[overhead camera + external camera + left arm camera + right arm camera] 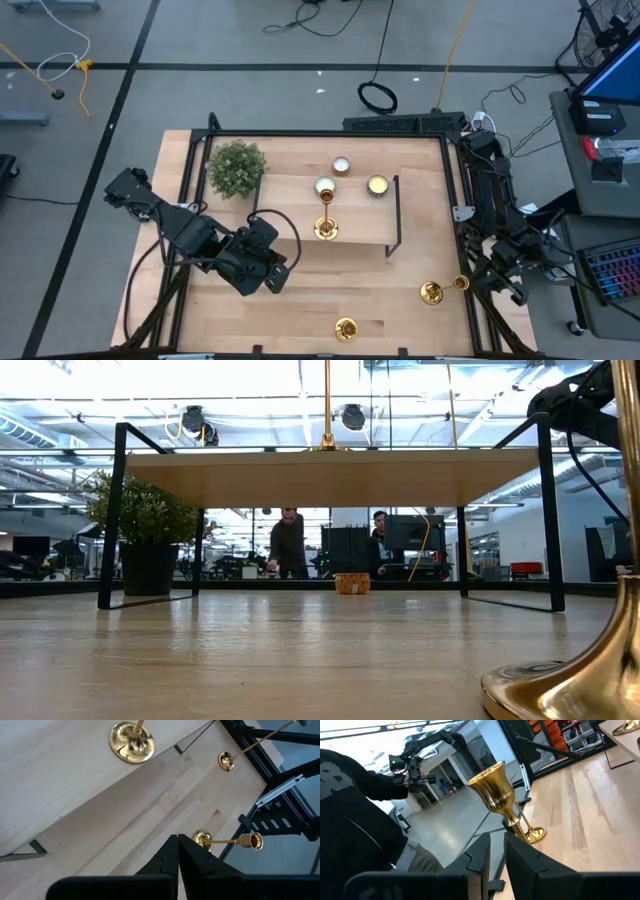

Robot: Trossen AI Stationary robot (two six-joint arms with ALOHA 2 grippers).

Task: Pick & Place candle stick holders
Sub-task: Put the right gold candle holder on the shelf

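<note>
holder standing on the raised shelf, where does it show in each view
High view: the holder stands mid-shelf, near picture centre.
Low view: on the shelf top, upper centre.
Left wrist view: its base, top left.
Right wrist view: gold base at the top right corner, probably it.
Shared landmark: the black-framed shelf.

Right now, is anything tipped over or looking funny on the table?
No. One candle stick holder stands upright near the table's right edge, its cup poking toward the right gripper. The other two stand upright: one on the little shelf, one by the front edge.
</note>
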